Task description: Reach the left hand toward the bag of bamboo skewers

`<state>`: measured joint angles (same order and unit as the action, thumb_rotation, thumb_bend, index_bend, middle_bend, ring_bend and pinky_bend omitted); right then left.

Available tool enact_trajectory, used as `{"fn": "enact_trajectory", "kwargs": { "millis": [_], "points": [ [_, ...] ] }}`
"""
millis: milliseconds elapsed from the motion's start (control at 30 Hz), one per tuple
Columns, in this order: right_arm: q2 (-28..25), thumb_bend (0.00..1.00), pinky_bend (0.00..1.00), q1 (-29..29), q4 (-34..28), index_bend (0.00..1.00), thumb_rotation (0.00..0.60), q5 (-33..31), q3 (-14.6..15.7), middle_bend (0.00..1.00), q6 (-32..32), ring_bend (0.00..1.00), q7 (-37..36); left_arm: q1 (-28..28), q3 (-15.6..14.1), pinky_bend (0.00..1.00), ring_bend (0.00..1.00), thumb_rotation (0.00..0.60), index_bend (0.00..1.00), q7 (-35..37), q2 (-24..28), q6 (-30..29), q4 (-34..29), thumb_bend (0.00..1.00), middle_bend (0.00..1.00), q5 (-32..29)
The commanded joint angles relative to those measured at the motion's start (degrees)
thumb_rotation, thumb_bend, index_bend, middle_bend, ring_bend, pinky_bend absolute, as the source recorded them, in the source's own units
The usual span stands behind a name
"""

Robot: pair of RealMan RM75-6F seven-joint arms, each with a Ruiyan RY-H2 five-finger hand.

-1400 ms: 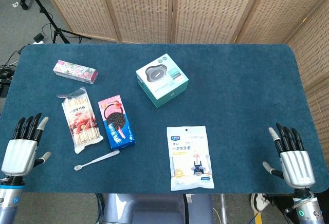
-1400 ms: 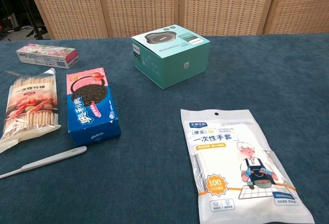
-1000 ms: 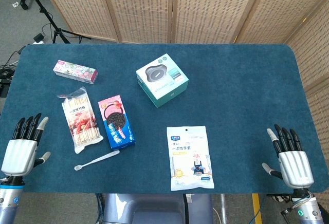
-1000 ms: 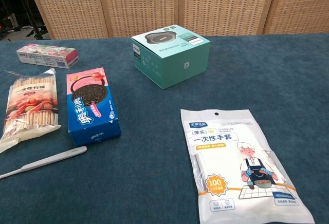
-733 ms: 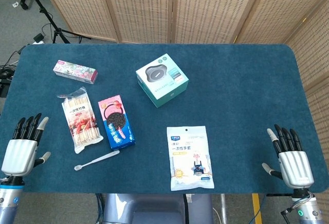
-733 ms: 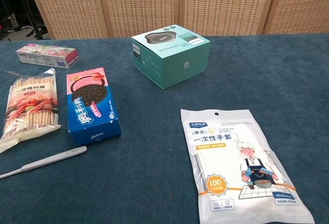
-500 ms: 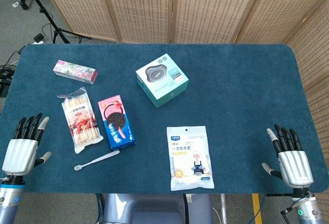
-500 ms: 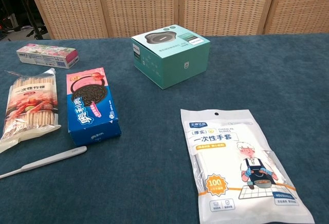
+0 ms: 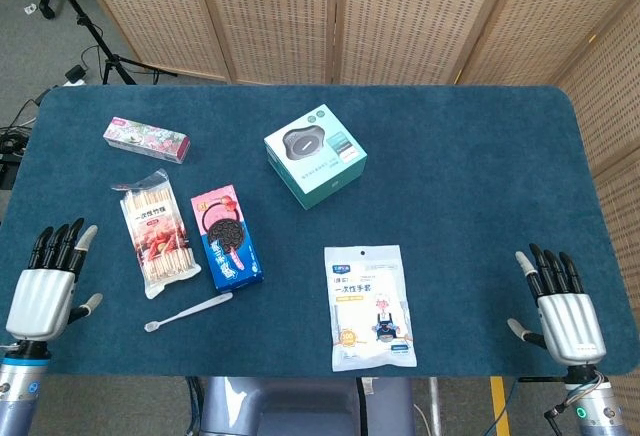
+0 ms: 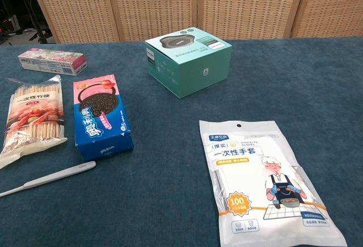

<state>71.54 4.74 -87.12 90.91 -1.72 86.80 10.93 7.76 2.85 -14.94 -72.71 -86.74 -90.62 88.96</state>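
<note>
The left robot hand is hovering at the near left corner of the blue tabletop, its fingers stretched out and slightly apart, holding nothing. The bag of bamboo skewers is lying flat on the tabletop a little ahead and to the right of that hand, apart from it, with its long side running roughly away from the robot; in the chest view the bag of bamboo skewers is sitting at the left edge of the picture. Just beside the bag, on its right, a blue cookie box is lying flat, and a white toothbrush is resting near the bag's near end. Farther back on the left a small floral box is lying, and toward the middle a teal box is standing. A packet of disposable gloves is lying flat on the near middle of the tabletop. The right robot hand is hanging at the near right corner, fingers extended and apart, empty, well apart from every item.
</note>
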Motion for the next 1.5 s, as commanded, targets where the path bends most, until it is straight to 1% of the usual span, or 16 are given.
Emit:
{"fn": "enact_trajectory", "kwargs": {
  "millis": [33, 67, 100, 133, 167, 200, 233, 300, 400, 633, 800, 1033, 1233, 1300, 1400, 1500],
  "points": [
    [0.0, 0.0, 0.0, 0.0, 0.0, 0.0, 0.6, -0.1, 0.0, 0.0, -0.1, 0.0, 0.1, 0.8, 0.0, 0.02, 0.03, 0.6, 0.0, 1.9, 0.8, 1.5, -0.3, 0.07, 0.0, 0.0],
    [0.1, 0.0, 0.0, 0.1, 0.0, 0.0, 0.6, -0.1, 0.0, 0.0, -0.2, 0.0, 0.1, 1.3, 0.1, 0.04, 0.08, 0.6, 0.0, 2.4, 1.3, 2.5, -0.7, 0.08, 0.02, -0.3],
    [0.1, 0.0, 0.0, 0.1, 0.0, 0.0, 0.6, -0.1, 0.0, 0.0, -0.2, 0.0, 0.2, 1.6, 0.2, 0.11, 0.17, 0.6, 0.0, 2.6, 1.8, 3.1, -1.0, 0.11, 0.08, -0.5],
    [0.1, 0.0, 0.0, 0.1, 0.0, 0.0, 0.6, -0.1, 0.0, 0.0, -0.3, 0.0, 0.2, 1.9, 0.4, 0.2, 0.3, 0.6, 0.0, 2.9, 2.1, 3.7, -1.3, 0.16, 0.19, -0.8],
    [0.1, 0.0, 0.0, 0.1, -0.1, 0.0, 0.6, -0.1, 0.0, 0.0, -0.3, 0.0, 0.3, 2.5, 0.6, 0.25, 0.37, 0.6, 0.0, 3.4, 2.7, 4.7, -1.7, 0.2, 0.27, -1.1],
    [0.1, 0.0, 0.0, 0.1, -0.1, 0.0, 0.6, -0.1, 0.0, 0.0, -0.3, 0.0, 0.4, 3.2, 0.8, 0.32, 0.46, 0.6, 0.0, 4.0, 3.3, 5.8, -2.2, 0.28, 0.37, -1.4],
    [0.1, 0.0, 0.0, 0.1, -0.2, 0.0, 0.6, 0.0, -0.1, 0.0, -0.1, 0.0, 0.3, 4.9, 1.4, 0.36, 0.52, 0.6, 0.0, 7.0, 4.1, 8.5, -3.1, 0.37, 0.45, -1.7],
    [0.1, 0.0, 0.0, 0.1, -0.2, 0.0, 0.6, 0.0, -0.1, 0.0, 0.0, 0.0, 0.3, 6.6, 1.9, 0.43, 0.6, 0.6, 0.0, 9.2, 5.5, 11.0, -3.2, 0.52, 0.56, -1.8],
    [0.0, 0.0, 0.0, 0.0, -0.1, 0.0, 0.6, -0.1, -0.2, 0.0, 0.1, 0.0, 0.1, 8.1, 2.2, 0.53, 0.71, 0.6, 0.0, 10.3, 6.5, 12.9, -3.2, 0.66, 0.68, -1.9],
    [0.0, 0.0, 0.0, 0.0, -0.1, 0.0, 0.6, 0.0, -0.2, 0.0, 0.1, 0.0, -0.1, 11.3, 1.9, 0.69, 0.83, 0.6, 0.0, 10.9, 9.5, 19.9, -4.7, 0.66, 0.73, -4.5],
    [0.0, 0.0, 0.0, 0.0, -0.1, 0.0, 0.6, 0.0, -0.2, 0.0, 0.1, 0.0, 0.0, 13.8, 1.6, 0.75, 0.86, 0.6, 0.0, 11.5, 10.9, 25.3, -5.7, 0.66, 0.74, -6.5],
    [0.0, 0.0, 0.0, 0.0, -0.2, 0.0, 0.6, -0.1, -0.2, 0.0, 0.0, 0.0, -0.1, 17.1, 0.8, 0.75, 0.86, 0.6, 0.0, 13.2, 12.7, 33.1, -7.4, 0.66, 0.75, -9.7],
    [-0.1, 0.0, 0.0, 0.0, -0.2, 0.0, 0.6, 0.0, -0.3, 0.0, 0.2, 0.0, -0.4, 22.0, 0.5, 0.75, 0.86, 0.6, 0.0, 18.7, 17.4, 45.7, -10.5, 0.66, 0.75, -15.3],
    [-0.1, 0.0, 0.0, 0.0, -0.1, 0.0, 0.6, -0.2, -0.3, 0.0, 0.2, 0.0, -0.5, 24.3, 0.5, 0.75, 0.86, 0.6, 0.0, 21.6, 19.7, 51.7, -11.4, 0.66, 0.75, -17.6],
    [-0.1, 0.0, 0.0, 0.0, -0.1, 0.0, 0.6, 0.1, -0.2, 0.0, 0.2, 0.0, -0.5, 26.8, 0.4, 0.75, 0.86, 0.6, 0.0, 23.1, 21.4, 57.2, -10.9, 0.66, 0.75, -19.6],
    [-0.1, 0.0, 0.0, 0.0, -0.1, 0.0, 0.6, 0.3, -0.2, 0.0, 0.5, 0.0, -0.7, 28.2, -0.2, 0.75, 0.86, 0.6, 0.0, 22.8, 21.9, 59.5, -10.5, 0.66, 0.75, -21.2]
  ]
}}
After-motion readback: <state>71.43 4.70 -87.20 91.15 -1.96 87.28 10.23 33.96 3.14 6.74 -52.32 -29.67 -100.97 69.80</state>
